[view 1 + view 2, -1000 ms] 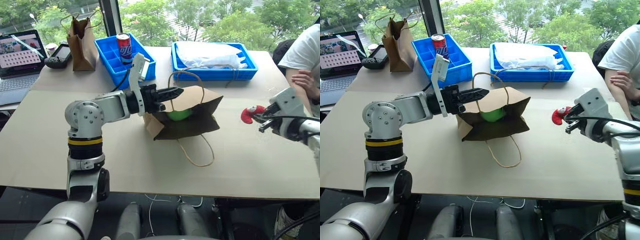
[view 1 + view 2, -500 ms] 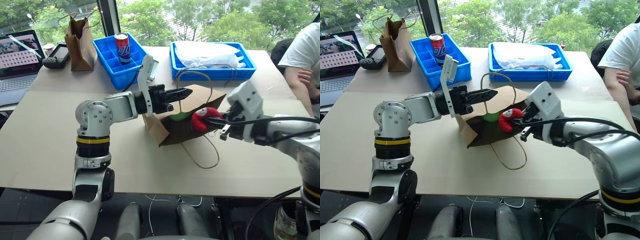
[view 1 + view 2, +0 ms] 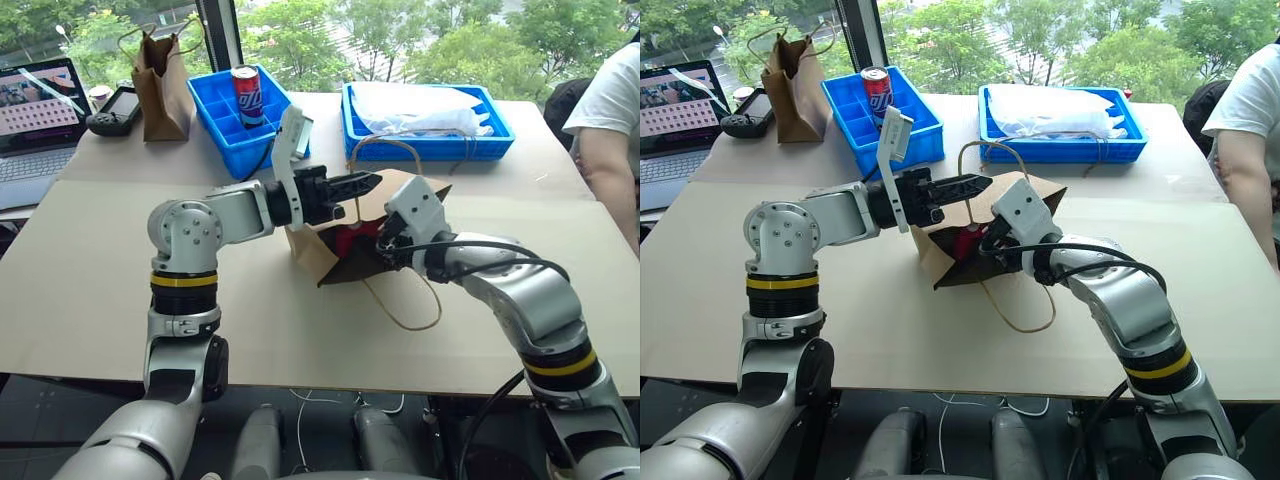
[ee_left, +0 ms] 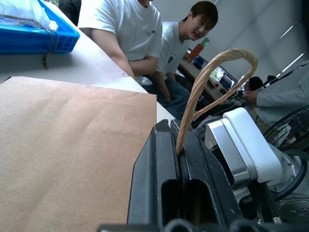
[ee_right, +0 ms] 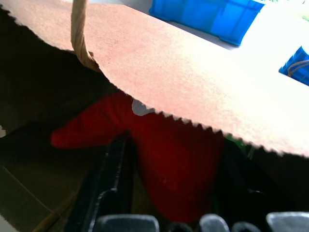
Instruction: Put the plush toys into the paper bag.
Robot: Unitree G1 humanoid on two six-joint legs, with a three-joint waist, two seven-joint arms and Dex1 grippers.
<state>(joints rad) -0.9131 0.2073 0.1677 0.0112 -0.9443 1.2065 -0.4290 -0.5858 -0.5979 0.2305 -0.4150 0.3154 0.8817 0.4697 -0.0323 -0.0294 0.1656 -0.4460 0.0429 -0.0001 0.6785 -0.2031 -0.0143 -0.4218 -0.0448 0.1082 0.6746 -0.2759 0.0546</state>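
The paper bag (image 3: 400,188) lies on its side at mid-table with its mouth toward me. My left gripper (image 3: 372,181) is shut on the bag's upper rope handle (image 4: 217,72) and holds the top flap up. In the mouth of the bag is my right gripper (image 3: 378,250). The red plush toy (image 5: 178,159) lies between that gripper's spread fingers (image 5: 117,164), just inside under the serrated edge. It shows as a red patch (image 3: 352,240) in the opening. A sliver of the green plush toy (image 5: 240,145) peeks out behind it.
The bag's lower handle (image 3: 412,305) loops over the table toward me. At the back stand a blue bin (image 3: 235,125) with a soda can (image 3: 245,92), a blue tray (image 3: 430,125) with white plastic, a darker brown bag (image 3: 162,85) and a laptop (image 3: 35,110). A person's arm (image 3: 605,160) is at the right edge.
My right gripper has carried the red toy leftward from the table's right side into the bag's mouth, and its fingers have spread. The left gripper has kept its hold on the handle.
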